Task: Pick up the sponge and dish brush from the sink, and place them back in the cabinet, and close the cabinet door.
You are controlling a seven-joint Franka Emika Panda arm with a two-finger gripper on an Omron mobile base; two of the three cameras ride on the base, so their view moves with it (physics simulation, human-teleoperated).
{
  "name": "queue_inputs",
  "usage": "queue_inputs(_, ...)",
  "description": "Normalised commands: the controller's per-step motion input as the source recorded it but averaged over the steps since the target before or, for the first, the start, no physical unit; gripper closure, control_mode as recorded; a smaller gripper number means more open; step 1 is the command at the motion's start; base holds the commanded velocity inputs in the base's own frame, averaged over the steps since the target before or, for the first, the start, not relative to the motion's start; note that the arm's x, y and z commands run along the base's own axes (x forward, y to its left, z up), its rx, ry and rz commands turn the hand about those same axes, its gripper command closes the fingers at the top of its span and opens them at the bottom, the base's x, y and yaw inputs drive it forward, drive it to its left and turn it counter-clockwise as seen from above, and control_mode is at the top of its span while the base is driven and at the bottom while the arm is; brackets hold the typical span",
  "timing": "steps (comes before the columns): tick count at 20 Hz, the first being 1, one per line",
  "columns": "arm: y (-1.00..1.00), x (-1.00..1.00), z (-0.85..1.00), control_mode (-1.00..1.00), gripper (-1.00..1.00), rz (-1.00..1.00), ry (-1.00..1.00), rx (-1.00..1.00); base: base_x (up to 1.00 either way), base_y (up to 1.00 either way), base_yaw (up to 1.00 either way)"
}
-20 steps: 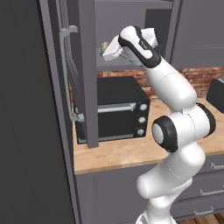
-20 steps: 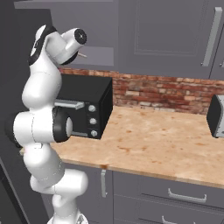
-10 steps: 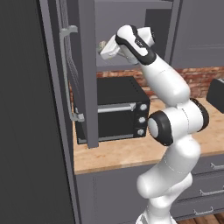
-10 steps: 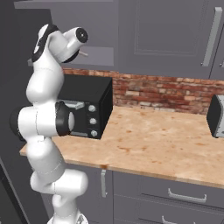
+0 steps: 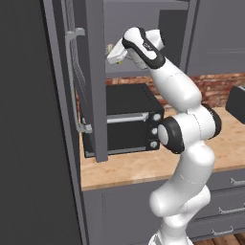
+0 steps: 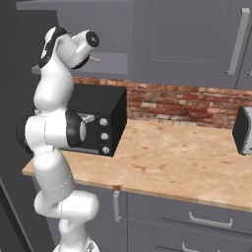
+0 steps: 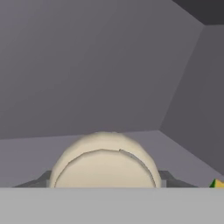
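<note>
White robot arm (image 5: 184, 143) with dark joints
Glossy rounded white shells stack in bulbous segments, split by black joint bands and round black end caps; the smooth casing carries no visible markings

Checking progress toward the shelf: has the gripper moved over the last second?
Yes. In the left base view the gripper has shifted left, deeper into the cabinet, judged against the toaster oven.
</note>
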Motion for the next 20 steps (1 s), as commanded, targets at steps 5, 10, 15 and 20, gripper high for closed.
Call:
queue_inputs(5,0.05,0.28,-0.13,-1.0,1.0,0.0,0.0,0.01,0.0,0.0,0.0)
queue_inputs(10,0.03,0.27,-0.12,-1.0,1.0,0.0,0.0,0.01,0.0,0.0,0.0)
queue_inputs(15,0.0,0.22,-0.1,-1.0,1.0,0.0,0.0,0.0,0.0,0.0,0.0)
queue_inputs(20,0.0,0.09,-0.08,-1.0,1.0,0.0,0.03,0.0,0.0,0.0,0.0)
